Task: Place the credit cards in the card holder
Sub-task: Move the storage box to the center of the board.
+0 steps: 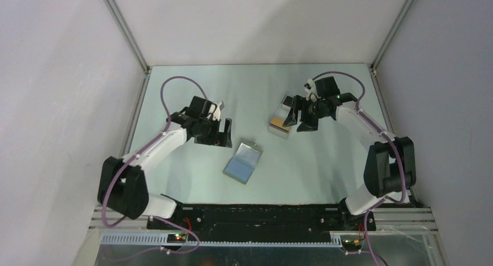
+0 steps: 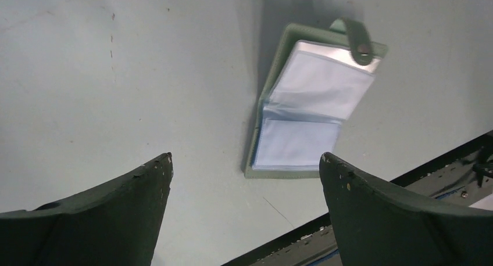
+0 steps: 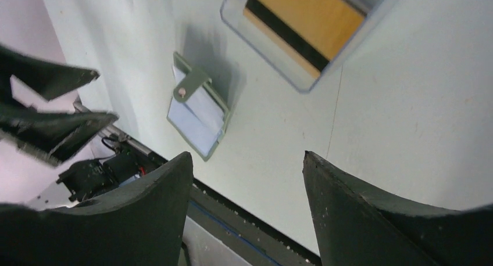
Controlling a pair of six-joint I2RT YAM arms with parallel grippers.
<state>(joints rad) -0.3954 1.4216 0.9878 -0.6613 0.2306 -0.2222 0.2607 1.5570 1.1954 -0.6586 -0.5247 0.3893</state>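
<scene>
The card holder (image 1: 243, 162) lies open on the table, grey-green outside with bluish clear sleeves inside (image 2: 308, 112) and its snap tab at the far end; it also shows small in the right wrist view (image 3: 197, 112). Orange credit cards (image 1: 278, 123) with a black stripe (image 3: 308, 19) sit in a clear plastic tray (image 1: 282, 121). My left gripper (image 1: 220, 132) hangs open just left of the card holder, holding nothing (image 2: 246, 161). My right gripper (image 1: 301, 116) is open beside the tray's right side, with nothing between its fingers (image 3: 247, 158).
The black base rail (image 1: 261, 211) runs along the table's near edge. White enclosure walls stand at the left, back and right of the table (image 1: 192, 173).
</scene>
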